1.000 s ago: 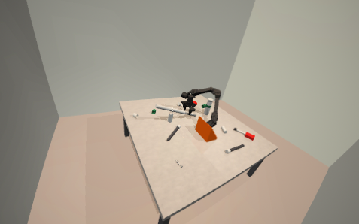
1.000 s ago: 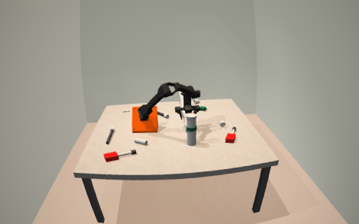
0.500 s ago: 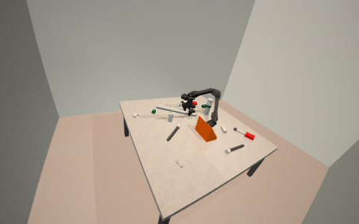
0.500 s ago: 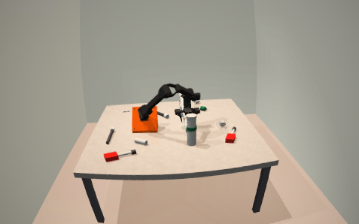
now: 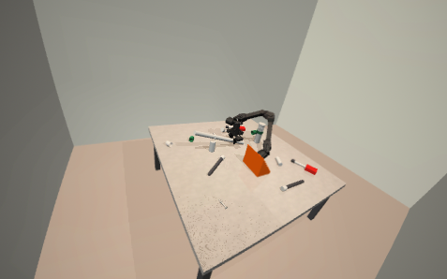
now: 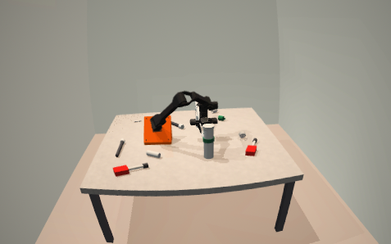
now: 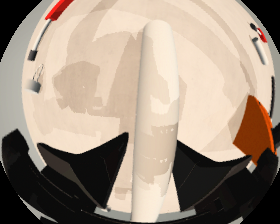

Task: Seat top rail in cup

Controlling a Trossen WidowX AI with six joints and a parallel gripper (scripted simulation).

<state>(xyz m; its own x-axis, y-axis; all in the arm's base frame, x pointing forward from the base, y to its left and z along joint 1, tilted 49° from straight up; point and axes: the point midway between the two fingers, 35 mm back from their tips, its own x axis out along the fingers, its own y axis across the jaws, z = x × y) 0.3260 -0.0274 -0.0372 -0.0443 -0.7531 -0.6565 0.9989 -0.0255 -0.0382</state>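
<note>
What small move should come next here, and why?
I would probably finish closing the gripper on the rail before pushing it: the wrist view shows the fingers straddling it with a gap on one side, and its far end bare, with no cup over it.

The arm (image 5: 270, 133) (image 6: 170, 110) is black, with dark, wedge-shaped fingers.

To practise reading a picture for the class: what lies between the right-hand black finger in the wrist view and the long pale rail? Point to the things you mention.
Nothing but a narrow strip of bare tabletop shows between that finger (image 7: 211, 175) and the rail (image 7: 157, 100), in the wrist view.
</note>
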